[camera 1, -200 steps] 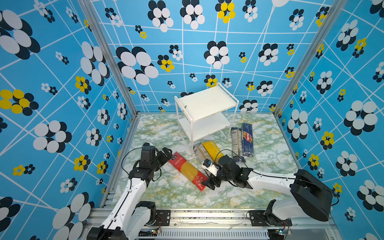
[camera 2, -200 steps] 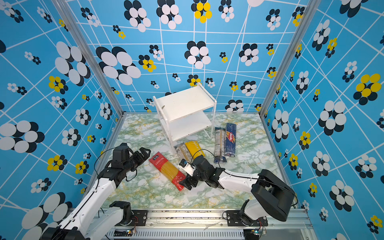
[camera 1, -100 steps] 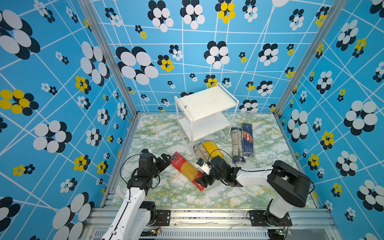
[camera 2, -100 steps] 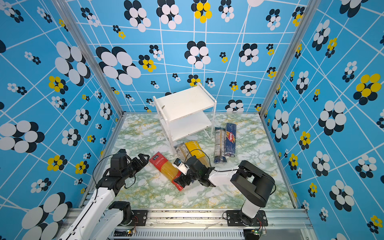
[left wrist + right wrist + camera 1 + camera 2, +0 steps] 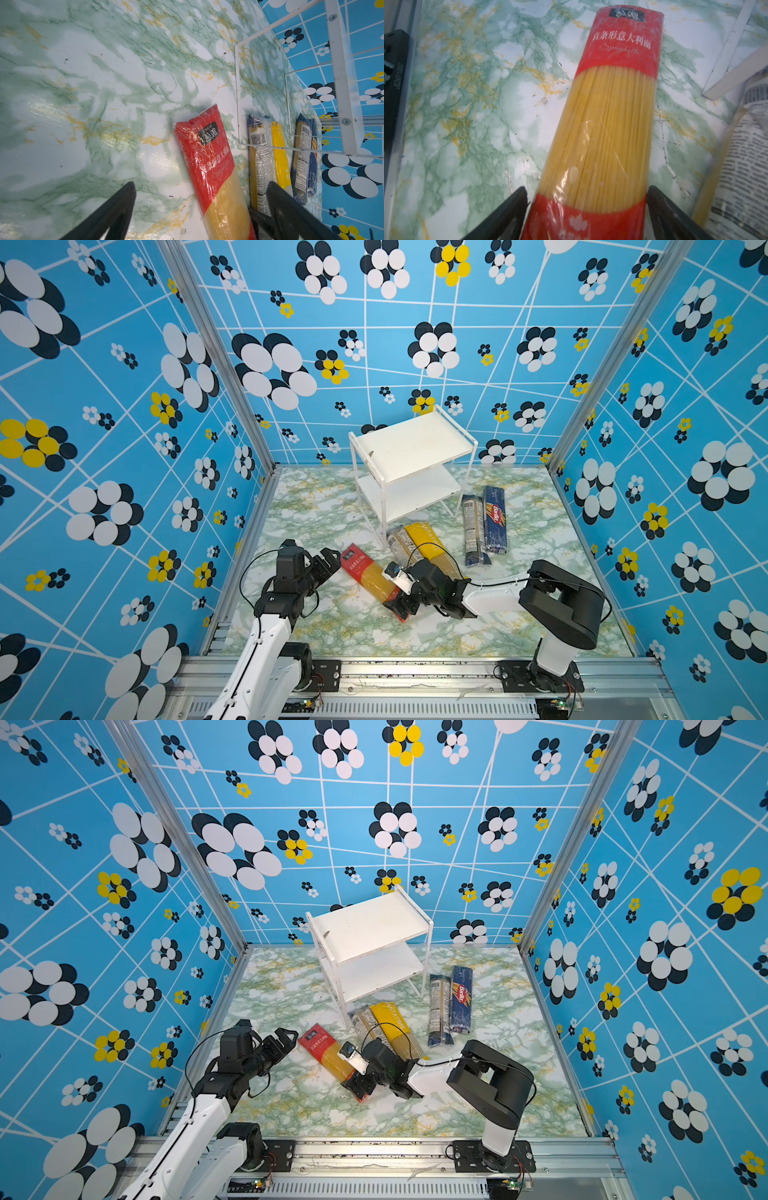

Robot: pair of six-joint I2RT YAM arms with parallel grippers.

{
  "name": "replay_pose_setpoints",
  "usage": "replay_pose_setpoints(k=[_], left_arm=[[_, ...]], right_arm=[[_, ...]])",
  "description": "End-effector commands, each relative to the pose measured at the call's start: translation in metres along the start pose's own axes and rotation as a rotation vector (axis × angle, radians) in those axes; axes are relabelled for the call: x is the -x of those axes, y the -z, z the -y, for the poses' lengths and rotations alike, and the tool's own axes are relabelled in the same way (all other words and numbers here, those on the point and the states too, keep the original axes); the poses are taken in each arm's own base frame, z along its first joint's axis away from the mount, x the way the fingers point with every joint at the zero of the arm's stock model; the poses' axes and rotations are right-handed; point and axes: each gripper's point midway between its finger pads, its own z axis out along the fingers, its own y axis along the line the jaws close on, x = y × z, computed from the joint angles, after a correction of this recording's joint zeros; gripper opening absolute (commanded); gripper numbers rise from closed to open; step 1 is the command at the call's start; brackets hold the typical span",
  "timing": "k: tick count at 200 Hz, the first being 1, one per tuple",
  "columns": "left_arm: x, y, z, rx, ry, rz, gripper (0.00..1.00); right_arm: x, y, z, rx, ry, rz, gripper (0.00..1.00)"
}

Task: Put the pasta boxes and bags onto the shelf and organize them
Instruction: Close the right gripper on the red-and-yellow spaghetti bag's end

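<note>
Right claw (image 5: 586, 188) has slid onto the end of the red pack (image 5: 608, 124) farthest from the shelf (image 5: 411, 443), spread astride it; gripped there, the pack could sag and slip.

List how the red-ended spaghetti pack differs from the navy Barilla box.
The red-ended pack is clear film showing yellow strands; the Barilla box is opaque navy. The red-ended pack lies slanted, front-left of the shelf; the Barilla box lies straighter, to its right. The right tool's open jaws straddle the red-ended pack; nothing nears the Barilla box. Both lie flat on the table.
</note>
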Motion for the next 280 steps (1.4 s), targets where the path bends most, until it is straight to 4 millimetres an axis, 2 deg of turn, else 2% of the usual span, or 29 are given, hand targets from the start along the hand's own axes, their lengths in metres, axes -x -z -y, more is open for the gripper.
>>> replay_pose_setpoints(k=[1, 81, 122, 195, 280], left_arm=[[-0.001, 0.001, 0.002, -0.029, -0.016, -0.002, 0.99], [-0.006, -0.003, 0.0, -0.044, 0.026, -0.017, 0.99], [-0.007, -0.003, -0.002, -0.042, 0.036, -0.017, 0.99], [-0.008, 0.002, 0.002, -0.053, 0.041, -0.022, 0.99], [-0.01, 0.002, -0.003, -0.043, 0.055, -0.021, 0.99]], right_arm=[[-0.004, -0.006, 0.003, -0.051, -0.005, -0.02, 0.92], [-0.027, -0.007, -0.005, -0.087, 0.018, -0.078, 0.9], [-0.033, -0.009, -0.008, -0.096, 0.025, -0.091, 0.89], [-0.045, -0.007, -0.008, -0.117, 0.04, -0.122, 0.82], [-0.046, -0.009, -0.01, -0.114, 0.038, -0.124, 0.73]])
